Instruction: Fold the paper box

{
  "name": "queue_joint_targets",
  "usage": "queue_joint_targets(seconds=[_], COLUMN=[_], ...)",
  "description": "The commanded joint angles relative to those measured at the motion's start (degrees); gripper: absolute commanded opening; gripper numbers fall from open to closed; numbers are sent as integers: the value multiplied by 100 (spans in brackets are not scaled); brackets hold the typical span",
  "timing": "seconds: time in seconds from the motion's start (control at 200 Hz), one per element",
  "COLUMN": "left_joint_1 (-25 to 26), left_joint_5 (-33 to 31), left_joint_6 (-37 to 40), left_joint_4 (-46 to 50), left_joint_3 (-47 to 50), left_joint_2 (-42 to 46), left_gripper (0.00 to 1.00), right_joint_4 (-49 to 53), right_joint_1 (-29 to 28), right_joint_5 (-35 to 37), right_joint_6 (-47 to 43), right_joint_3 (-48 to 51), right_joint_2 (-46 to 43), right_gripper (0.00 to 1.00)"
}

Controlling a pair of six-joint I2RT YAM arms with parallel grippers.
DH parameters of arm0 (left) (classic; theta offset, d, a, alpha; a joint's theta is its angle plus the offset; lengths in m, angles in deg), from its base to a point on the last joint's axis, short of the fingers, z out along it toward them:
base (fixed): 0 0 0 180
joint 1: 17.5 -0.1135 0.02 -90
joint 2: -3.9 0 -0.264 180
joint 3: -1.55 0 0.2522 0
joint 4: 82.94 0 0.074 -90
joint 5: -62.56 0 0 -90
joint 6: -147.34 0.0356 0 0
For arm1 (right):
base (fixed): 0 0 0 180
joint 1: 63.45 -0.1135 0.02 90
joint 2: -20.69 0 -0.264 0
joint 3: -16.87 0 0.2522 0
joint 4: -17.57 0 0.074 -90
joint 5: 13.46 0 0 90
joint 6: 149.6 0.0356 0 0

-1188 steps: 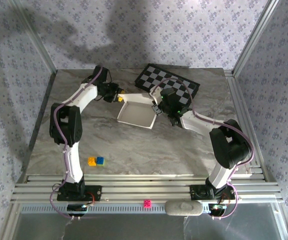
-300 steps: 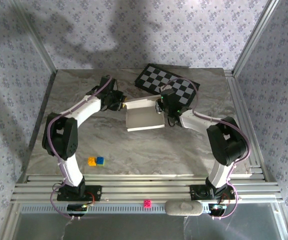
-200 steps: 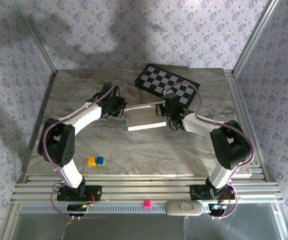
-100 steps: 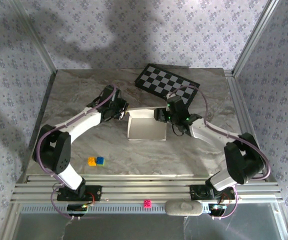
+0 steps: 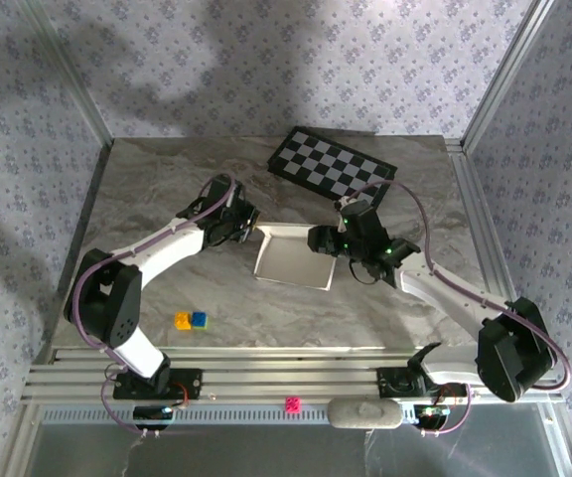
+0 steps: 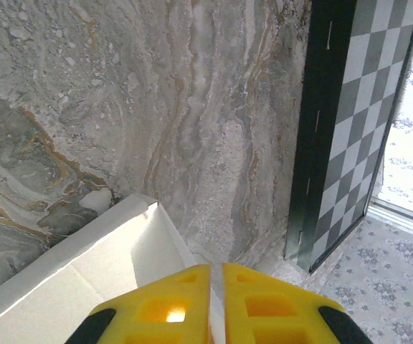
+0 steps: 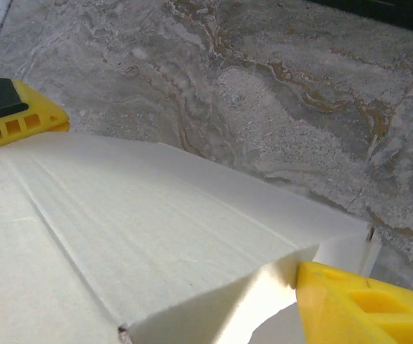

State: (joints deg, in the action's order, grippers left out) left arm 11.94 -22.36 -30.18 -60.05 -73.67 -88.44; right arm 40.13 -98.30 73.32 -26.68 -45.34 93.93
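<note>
The paper box [image 5: 294,256] is a shallow white cardboard tray lying open side up mid-table. My left gripper [image 5: 249,231] is at its far left corner. In the left wrist view its yellow fingers [image 6: 163,308] are pressed together on the thin white wall of the box [image 6: 84,287], so the left gripper [image 6: 216,276] is shut on it. My right gripper [image 5: 318,241] is at the box's right wall. In the right wrist view one yellow finger [image 7: 364,308] touches the corner of the box [image 7: 156,215], well off centre; the other is in view at the upper left, jaws apart.
The black-and-white checkered board [image 5: 333,167] lies behind the box at the back right, close to the right arm. A yellow and a blue brick [image 5: 190,320] sit near the front left. A pink die [image 5: 292,403] rests on the front rail.
The box, already open side up a second ago, has only turned a little. The right arm has swung out to the right and its jaws have widened.
</note>
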Motion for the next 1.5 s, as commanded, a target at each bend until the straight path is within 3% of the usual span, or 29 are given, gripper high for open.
queue_joint_targets(seconds=[0.0, 0.21, 0.575, 0.735, 0.87, 1.074, 1.174, 1.324, 1.494], left_joint_1=[111, 117, 137, 155, 162, 161, 160, 164, 166], left_joint_5=[-126, -271, -495, -575, -627, -770, -859, -938, -921], left_joint_6=[75, 100, 117, 127, 148, 207, 252, 310, 279], left_joint_4=[-122, -102, 34, 65, 71, 71, 98, 72, -56], left_joint_3=[83, 35, -275, -439, -543, -586, -587, -515, -339], left_joint_2=[203, 207, -77, -221, -320, -355, -338, -303, -268], left_gripper=[3, 3, 1, 1, 0, 0, 0, 0, 0], right_joint_4=[5, 58, 1608, 1866, 1982, 1654, 2148, 2388, 2434], right_joint_1=[-1, 204, 208, 221, 377, 1134, 1413, 1927, 2004], right_joint_5=[-352, -862, -2060, -2400, -2447, -2648, -2427, -2843, -3307], right_joint_6=[265, 730, 977, 989, 1213, 2235, 2535, 3041, 3229], right_joint_3=[-52, -213, -1125, -1396, -1607, -1731, -1911, -1750, -1772], right_joint_2=[-229, -485, -50, -64, -169, -380, -245, 315, 1101], right_gripper=[64, 68, 74, 82, 83, 83, 82, 71, 63])
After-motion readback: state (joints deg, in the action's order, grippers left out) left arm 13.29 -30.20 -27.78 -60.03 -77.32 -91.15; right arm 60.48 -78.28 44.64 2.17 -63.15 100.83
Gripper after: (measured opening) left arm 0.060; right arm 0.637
